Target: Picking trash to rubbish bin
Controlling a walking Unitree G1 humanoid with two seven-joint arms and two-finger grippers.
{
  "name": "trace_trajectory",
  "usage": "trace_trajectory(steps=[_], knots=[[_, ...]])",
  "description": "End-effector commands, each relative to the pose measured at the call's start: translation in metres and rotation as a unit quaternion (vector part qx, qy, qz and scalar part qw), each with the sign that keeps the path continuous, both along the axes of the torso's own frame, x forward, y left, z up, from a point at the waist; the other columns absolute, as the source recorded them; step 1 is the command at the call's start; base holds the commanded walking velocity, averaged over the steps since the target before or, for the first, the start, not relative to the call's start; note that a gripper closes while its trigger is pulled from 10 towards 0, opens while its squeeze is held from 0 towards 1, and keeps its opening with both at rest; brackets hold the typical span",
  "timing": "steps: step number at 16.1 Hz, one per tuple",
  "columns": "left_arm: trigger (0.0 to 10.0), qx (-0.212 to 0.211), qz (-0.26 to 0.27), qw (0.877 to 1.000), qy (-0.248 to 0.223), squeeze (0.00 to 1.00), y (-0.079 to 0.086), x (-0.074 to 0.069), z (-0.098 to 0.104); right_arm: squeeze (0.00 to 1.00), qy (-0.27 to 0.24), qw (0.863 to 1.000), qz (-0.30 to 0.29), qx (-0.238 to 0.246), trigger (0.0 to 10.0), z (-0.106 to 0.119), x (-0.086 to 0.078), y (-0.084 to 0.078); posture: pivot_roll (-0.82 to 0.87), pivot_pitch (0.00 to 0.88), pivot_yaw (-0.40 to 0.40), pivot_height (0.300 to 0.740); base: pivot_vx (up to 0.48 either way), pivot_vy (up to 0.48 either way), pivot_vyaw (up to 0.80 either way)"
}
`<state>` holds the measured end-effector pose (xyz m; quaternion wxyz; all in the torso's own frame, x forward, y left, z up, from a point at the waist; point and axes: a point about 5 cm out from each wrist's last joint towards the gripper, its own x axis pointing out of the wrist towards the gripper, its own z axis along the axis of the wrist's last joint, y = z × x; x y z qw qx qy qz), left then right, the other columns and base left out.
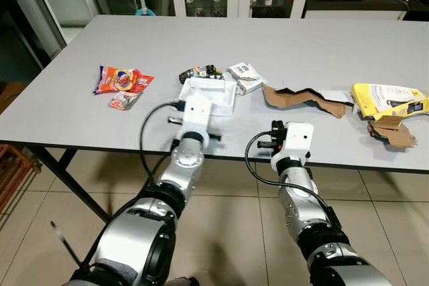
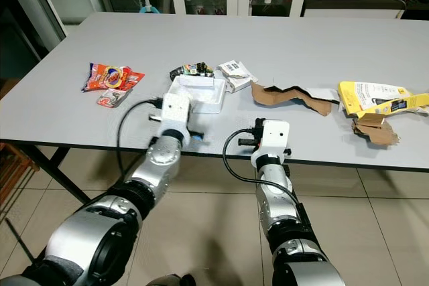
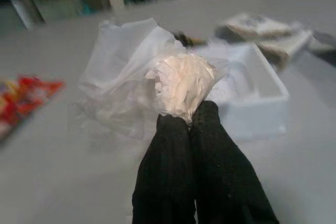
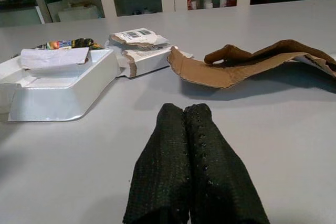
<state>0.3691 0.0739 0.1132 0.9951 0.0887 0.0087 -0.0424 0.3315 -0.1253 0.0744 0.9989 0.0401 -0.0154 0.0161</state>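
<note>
At table edge, left gripper (image 3: 185,121) clenched on crumpled white wrapper (image 3: 178,85), just beside white foam tray (image 1: 211,96). Right gripper (image 4: 185,113) closed, holding nothing, resting on table (image 1: 322,45). Pick step seems done; next calls for lifting and carrying to rubbish bin.

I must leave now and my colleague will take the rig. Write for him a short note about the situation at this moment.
Left tool: shut on a crumpled white plastic wrapper, at the near table edge beside the white foam tray.
Right tool: shut, holding nothing, low over the grey table, short of the torn brown cardboard.
On the table: red snack wrappers, a dark wrapper and a small printed box behind the tray, a yellow carton, cardboard scraps.
Done: one wrapper gripped.
Left: bin it, then the rest. I see no rubbish bin.
</note>
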Motion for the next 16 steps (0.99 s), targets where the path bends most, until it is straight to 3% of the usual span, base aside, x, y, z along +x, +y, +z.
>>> trace_trajectory(steps=[1,4,8,16], knots=[[10.0,0.016,0.000,0.999,-0.033,0.00,0.002,-0.001,0.005,0.00,-0.003,1.000,0.001,0.001,10.0,0.003,0.002,0.001,-0.03,0.000,0.077,0.740,0.000,0.000,0.00],[10.0,0.029,-0.002,0.997,-0.072,0.00,0.008,-0.004,0.007,0.00,-0.016,1.000,-0.006,0.004,10.0,0.007,0.003,0.000,-0.03,0.000,0.073,0.740,0.000,0.000,0.00],[10.0,0.035,0.025,0.990,-0.135,0.00,0.033,-0.013,0.009,0.00,-0.030,0.999,-0.013,0.008,10.0,0.012,0.004,-0.003,-0.02,0.009,0.068,0.740,0.000,0.000,0.00],[10.0,0.048,0.045,0.990,-0.127,0.00,0.045,-0.021,-0.003,0.00,-0.035,0.999,-0.017,0.000,10.0,0.014,0.005,-0.004,-0.02,0.015,0.067,0.740,0.000,0.000,0.00]])
